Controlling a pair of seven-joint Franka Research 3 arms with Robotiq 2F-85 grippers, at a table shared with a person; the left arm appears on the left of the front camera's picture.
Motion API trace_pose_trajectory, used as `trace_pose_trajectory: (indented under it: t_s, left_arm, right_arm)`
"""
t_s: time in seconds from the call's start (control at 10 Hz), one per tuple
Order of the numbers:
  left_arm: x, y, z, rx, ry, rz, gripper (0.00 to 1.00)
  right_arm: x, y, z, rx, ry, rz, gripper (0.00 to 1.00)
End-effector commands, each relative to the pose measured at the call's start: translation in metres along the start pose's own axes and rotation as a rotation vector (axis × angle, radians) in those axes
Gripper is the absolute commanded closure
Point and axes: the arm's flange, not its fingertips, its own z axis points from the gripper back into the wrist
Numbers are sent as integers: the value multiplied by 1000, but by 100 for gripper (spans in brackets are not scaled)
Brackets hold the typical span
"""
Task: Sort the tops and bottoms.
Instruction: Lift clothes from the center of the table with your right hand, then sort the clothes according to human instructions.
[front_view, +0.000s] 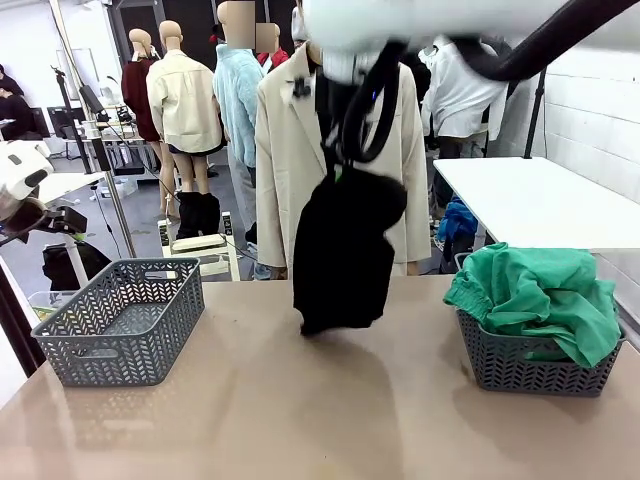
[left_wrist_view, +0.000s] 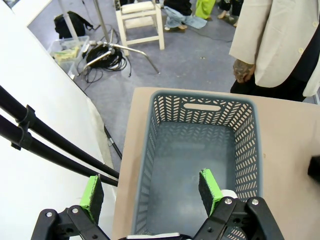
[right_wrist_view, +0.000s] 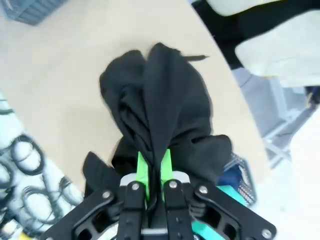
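One black garment (right_wrist_view: 160, 105) pinched between right jaws, hanging below them over table (front_view: 300, 420), left jaws spread wide.

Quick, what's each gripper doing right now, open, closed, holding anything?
Left gripper: open, empty, above the grey basket.
Right gripper: closed on the black garment, which hangs above the table.

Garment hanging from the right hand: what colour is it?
Black, plain with no pattern. The garment shows best in the front view, dangling from the right hand over the table.
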Motion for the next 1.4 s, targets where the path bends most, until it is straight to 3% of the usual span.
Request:
trace_pose_trajectory:
  t_s: [0.0,0.3,0.5,0.7,0.8,0.9,1.3]
  left_arm:
    - [-1,-2,1,10,4,21,0]
    - [-1,-2,1,10,4,21,0]
    - [-1,-2,1,10,4,21,0]
    - [-1,-2,1,10,4,21,0]
    - [-1,-2,1,10,4,21,0]
    - [-1,-2,1,10,4,21,0]
    - [-1,-2,1,10,4,21,0]
  right_arm:
    - [-9,18,45,-19,-49,-75,100]
    - [-25,58,127,-84,-152,-204,100]
    - [-21,65,157,-69,-188,-293,100]
    - [-22,66,172,-44,-255,-310,100]
    - [-24,66,166,-17,-242,-259,100]
    - [-28,67,169,-70,-220,-288,100]
    - [-28,67,169,-70,-220,-288,100]
